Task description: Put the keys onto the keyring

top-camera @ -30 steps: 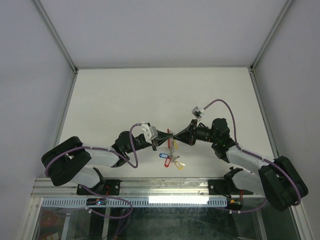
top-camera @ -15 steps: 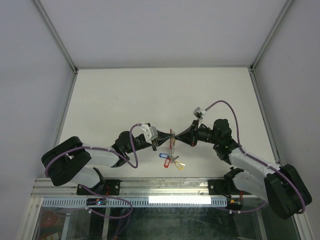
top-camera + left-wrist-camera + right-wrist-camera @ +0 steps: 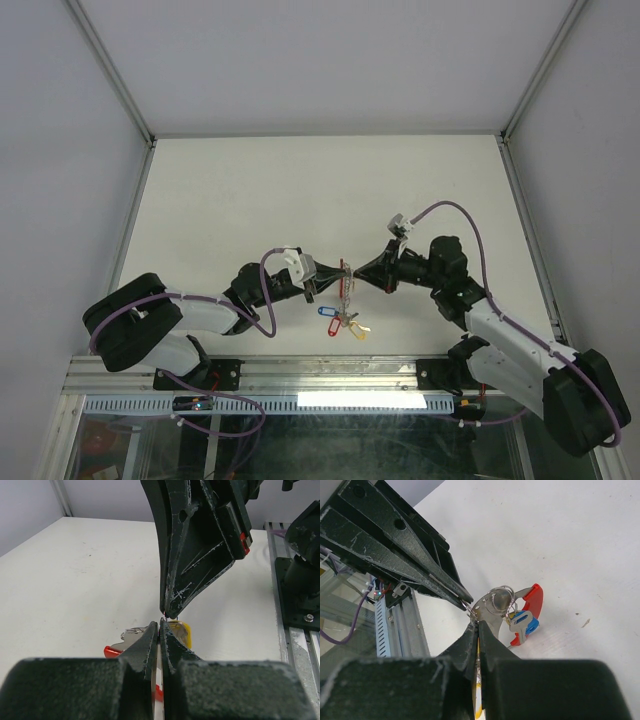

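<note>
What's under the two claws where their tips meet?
A bunch of keys with blue, red and yellow tags, plus the red arc of the keyring. The shut left gripper and right gripper hide what they pinch.

left gripper [image 3: 339, 278] closed, right gripper [image 3: 353, 281] closed, tips nearly touching

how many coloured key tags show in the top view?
3: blue tag just below the meeting fingers in the image, red tag under it, yellow tag to the red one's right. More may hide behind the fingers.
</note>
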{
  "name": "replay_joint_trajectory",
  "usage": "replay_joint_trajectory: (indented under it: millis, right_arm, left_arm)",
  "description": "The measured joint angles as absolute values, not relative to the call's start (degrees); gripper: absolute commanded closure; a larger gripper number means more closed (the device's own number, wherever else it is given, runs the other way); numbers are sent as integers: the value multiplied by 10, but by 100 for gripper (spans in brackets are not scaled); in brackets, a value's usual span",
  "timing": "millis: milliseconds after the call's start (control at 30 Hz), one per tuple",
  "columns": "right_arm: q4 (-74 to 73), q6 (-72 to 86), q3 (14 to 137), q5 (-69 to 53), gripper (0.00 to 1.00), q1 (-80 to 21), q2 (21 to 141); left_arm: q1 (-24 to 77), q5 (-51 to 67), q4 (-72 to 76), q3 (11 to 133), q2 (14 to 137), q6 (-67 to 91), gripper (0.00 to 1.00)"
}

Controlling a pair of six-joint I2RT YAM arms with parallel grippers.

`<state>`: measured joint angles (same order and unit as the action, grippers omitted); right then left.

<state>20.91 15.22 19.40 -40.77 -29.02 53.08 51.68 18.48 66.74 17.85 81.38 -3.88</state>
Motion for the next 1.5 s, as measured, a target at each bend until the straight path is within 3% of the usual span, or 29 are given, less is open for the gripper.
replay_joint_trajectory:
  millis: [300, 500, 633, 1500]
  right_arm:
    - [136, 123, 227, -398, 100, -291, 522]
    - [111, 109, 235, -391, 100, -291, 519]
    - [86, 97, 244, -382, 100, -290, 514]
    - [16, 55, 283, -347, 100, -290, 486]
  left_arm:
    - [517, 185, 667, 178, 814, -39, 100]
    - [517, 184, 667, 178, 813, -42, 79]
    - [517, 183, 667, 178, 813, -43, 72]
    - [517, 171, 646, 179, 808, -45, 70]
